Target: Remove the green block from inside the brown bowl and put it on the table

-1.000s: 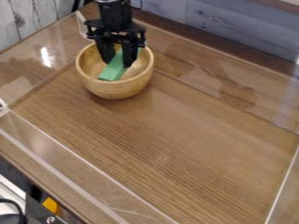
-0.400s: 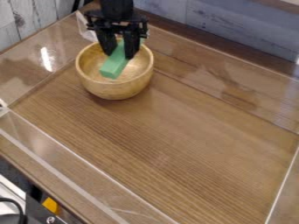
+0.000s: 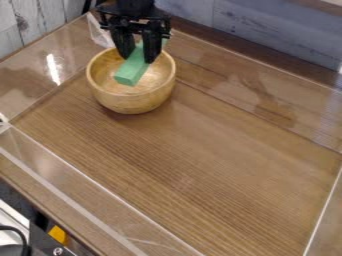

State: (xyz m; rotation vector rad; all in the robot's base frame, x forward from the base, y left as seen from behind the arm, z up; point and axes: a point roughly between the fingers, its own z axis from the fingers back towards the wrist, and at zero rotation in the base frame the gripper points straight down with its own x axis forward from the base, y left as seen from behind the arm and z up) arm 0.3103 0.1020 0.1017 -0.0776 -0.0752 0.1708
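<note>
The green block (image 3: 131, 69) has risen since a second ago, from lying low in the brown bowl (image 3: 131, 82) to hanging tilted above its floor.

A black gripper (image 3: 138, 52) points straight down from the top of the view, its two fingers closed on the upper end of the green block. The block slants down and to the left from the fingertips, its lower end still inside the bowl's rim. The round, light tan bowl sits directly beneath the gripper, on the far left part of the table (image 3: 201, 160). The glossy wood-grain tabletop spreads out below and to the right of the gripper, bare across its middle. Clear plastic walls (image 3: 40, 60) line the table's edges, one close to the gripper's left.
</note>
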